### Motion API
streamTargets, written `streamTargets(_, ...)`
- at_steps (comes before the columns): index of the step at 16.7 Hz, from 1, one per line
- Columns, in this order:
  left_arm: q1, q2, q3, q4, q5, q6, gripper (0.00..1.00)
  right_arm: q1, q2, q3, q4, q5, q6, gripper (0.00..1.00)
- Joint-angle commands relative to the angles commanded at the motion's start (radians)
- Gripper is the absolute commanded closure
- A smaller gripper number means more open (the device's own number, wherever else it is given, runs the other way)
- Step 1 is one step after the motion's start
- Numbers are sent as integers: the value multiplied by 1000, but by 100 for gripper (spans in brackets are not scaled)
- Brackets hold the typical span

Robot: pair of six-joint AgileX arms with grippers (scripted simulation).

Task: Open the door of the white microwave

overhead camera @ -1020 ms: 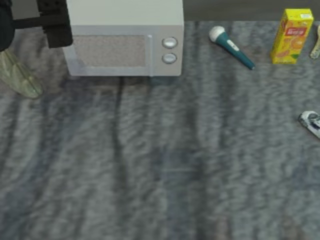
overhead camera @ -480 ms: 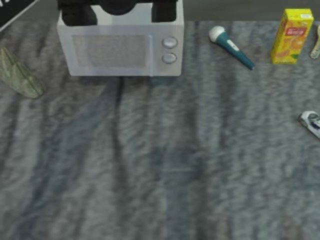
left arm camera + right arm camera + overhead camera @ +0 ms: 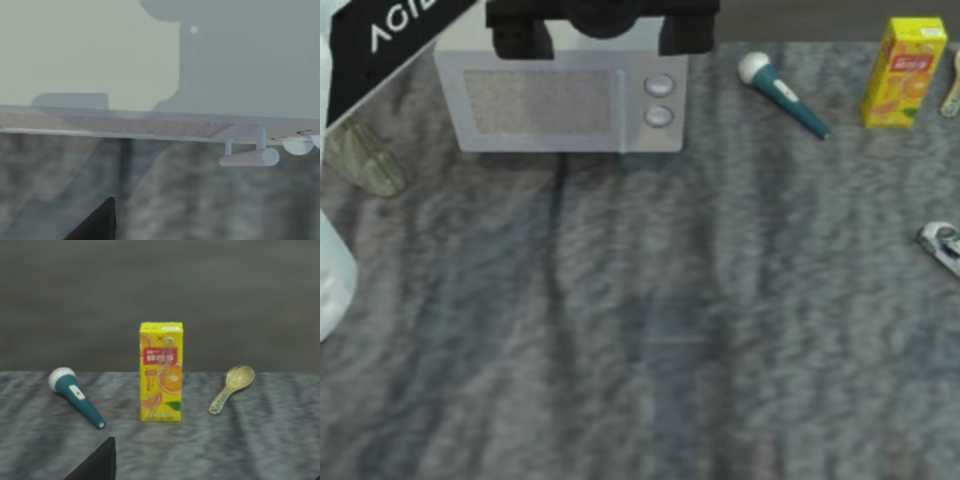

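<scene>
I am positioning my left tool (image 3: 603, 25), its opening state not discernible, above the white microwave (image 3: 665, 60) at the table's (image 3: 650, 320) far left, the door (image 3: 535, 105) handle (image 3: 619, 110) running vertically below it, nearer my left arm.

Mic (image 3: 782, 94), juice carton (image 3: 903, 73), spoon (image 3: 232, 388), toy car (image 3: 942, 243).

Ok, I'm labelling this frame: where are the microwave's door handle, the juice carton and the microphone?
door handle (image 3: 621, 110), top view, middle of the bar.
juice carton (image 3: 160, 371), right wrist view, front face.
microphone (image 3: 783, 94), top view, teal body.
</scene>
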Motion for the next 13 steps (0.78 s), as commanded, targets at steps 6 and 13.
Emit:
streamTargets(6,19,34,-38,76,9,19,0,0,0,0,0,0,0,0)
streamTargets(13,51,106,-105,225,24,48,0,0,0,0,0,0,0,0)
